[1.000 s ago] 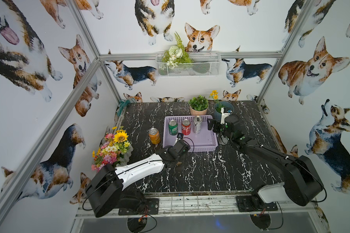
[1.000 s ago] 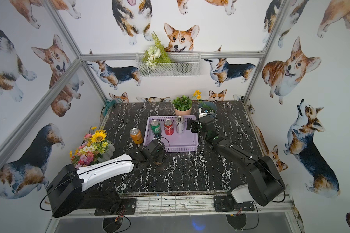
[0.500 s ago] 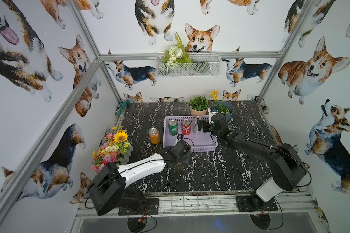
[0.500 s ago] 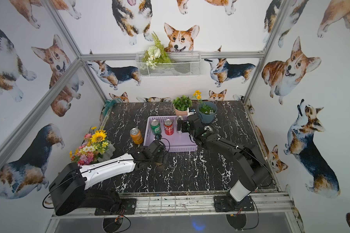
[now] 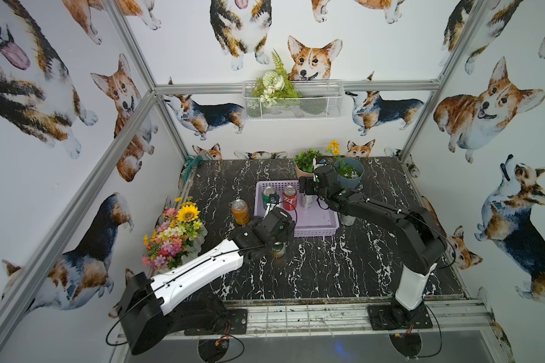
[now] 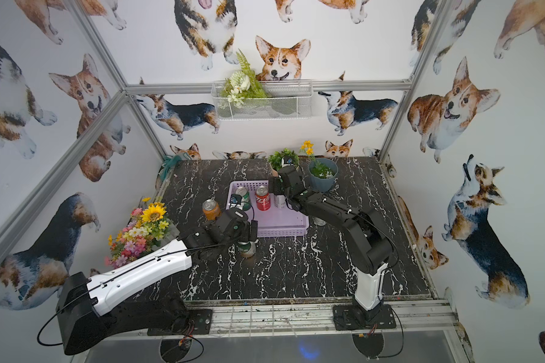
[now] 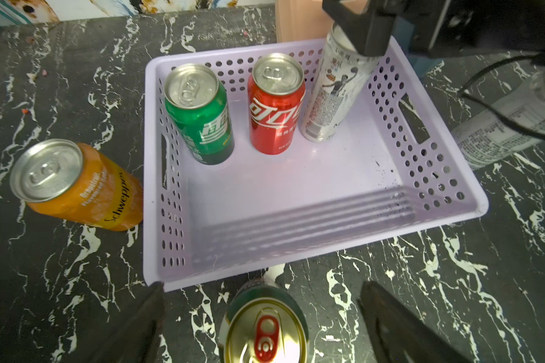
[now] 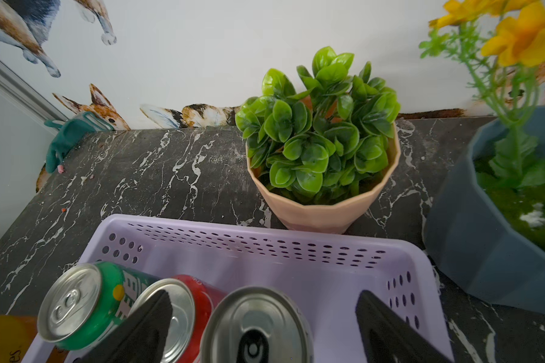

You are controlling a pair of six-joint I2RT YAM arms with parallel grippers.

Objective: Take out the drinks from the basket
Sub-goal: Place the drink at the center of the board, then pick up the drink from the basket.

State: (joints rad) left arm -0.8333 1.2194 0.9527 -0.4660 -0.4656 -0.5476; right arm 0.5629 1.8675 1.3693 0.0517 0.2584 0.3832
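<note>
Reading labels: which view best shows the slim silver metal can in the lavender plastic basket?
Left wrist: the slim silver metal can shows its printed side. Right wrist shows only its lid; in both top views, tiny.

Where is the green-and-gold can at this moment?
In a top view the green-and-gold can stands upright on the marble table, just outside the near wall of the basket, below the open jaws of the left end effector.
</note>
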